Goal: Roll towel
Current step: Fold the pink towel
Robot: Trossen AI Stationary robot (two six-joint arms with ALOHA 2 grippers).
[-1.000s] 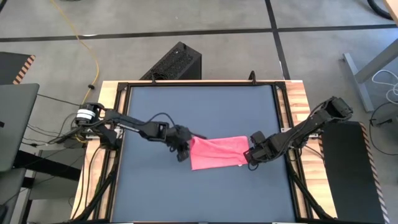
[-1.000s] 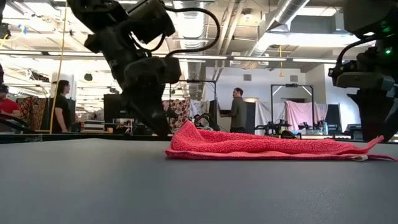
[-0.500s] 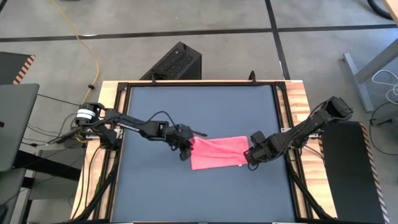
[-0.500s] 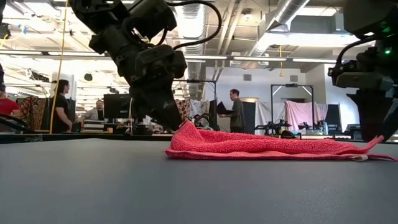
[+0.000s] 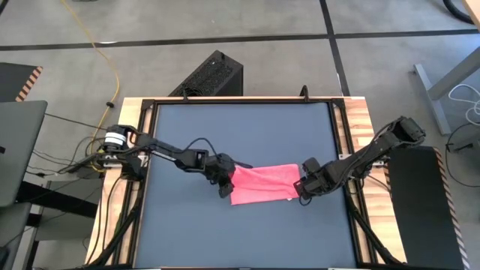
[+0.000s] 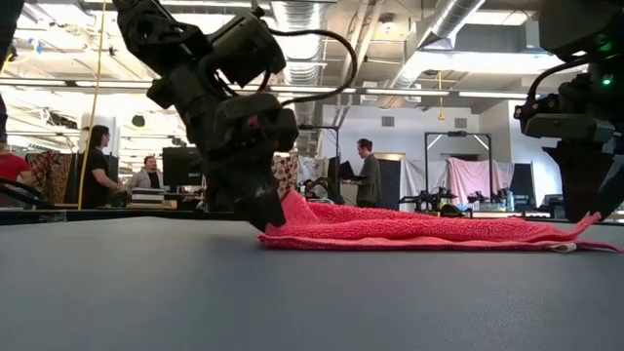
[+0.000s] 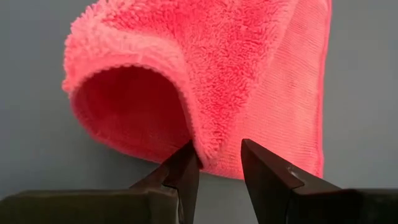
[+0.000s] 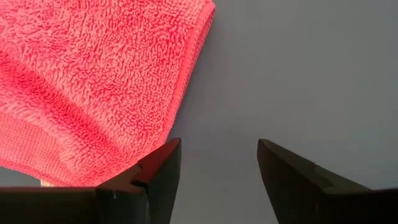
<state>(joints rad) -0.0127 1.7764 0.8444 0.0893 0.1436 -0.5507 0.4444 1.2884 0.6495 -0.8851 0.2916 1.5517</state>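
The pink towel (image 5: 262,184) lies folded in a flat band across the middle of the dark tabletop, its underside resting on the table (image 6: 409,232). At its left end the top layer arches up into a hollow loop (image 7: 124,112). My left gripper (image 7: 219,165) is low at that left end (image 6: 265,219), open, with the towel's end edge in the gap between its fingertips. My right gripper (image 8: 217,165) stands open at the towel's right end (image 5: 301,191), pointing down, with only bare table between its fingers. My left gripper slants down from the table's left at the towel's left end edge (image 7: 214,155), which lies between the two fingertips. I cannot tell whether either fingertip touches the cloth. My right gripper has the towel's right edge (image 8: 177,124) beside one finger (image 8: 163,168). I cannot tell whether they touch.
Bare dark tabletop (image 5: 240,135) stretches on the far and near sides of the towel. Wooden rails (image 5: 360,120) border the table's sides. A black box (image 5: 214,75) stands on the floor beyond the far edge. People stand far behind the table (image 6: 369,175).
My left gripper has sunk toward the table and drawn closer to the towel's left end, rolling a little as it went. Its fingers now reach down to the cloth's edge. The towel lies as before.
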